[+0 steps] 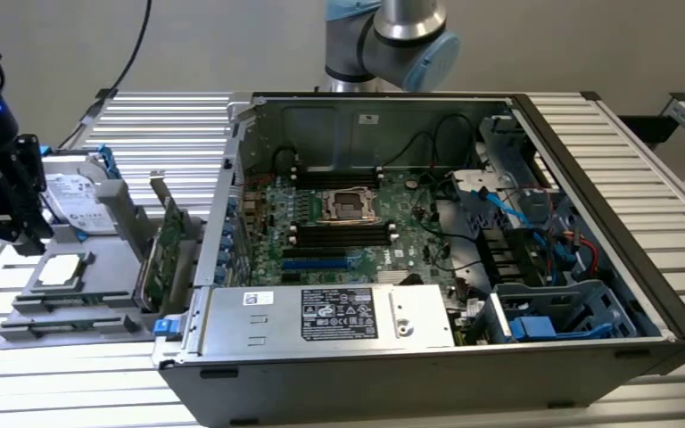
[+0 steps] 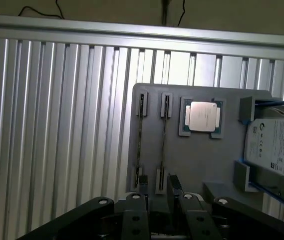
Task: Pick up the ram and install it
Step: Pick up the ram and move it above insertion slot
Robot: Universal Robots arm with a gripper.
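Hovering claw (image 1: 21, 223): exterior view, 9 o'clock of the computer case (image 1: 318, 120), over the gray holder (image 1: 107, 272).
Arm (image 1: 391, 36): joint at the case's 12 o'clock.
Fingers (image 2: 136, 212): wrist view, parted, released, gripping nothing.
Ram (image 2: 163, 142): edge-on in a holder slot, just off the fingertips.

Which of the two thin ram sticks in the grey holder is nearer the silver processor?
The ram stick beside the silver processor; the other stick stands farther off.

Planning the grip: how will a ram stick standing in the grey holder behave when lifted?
Probably stiff and light: the ram is a thin, flat board. Standing on edge in slots of the grey holder, it may tip if nudged sideways.
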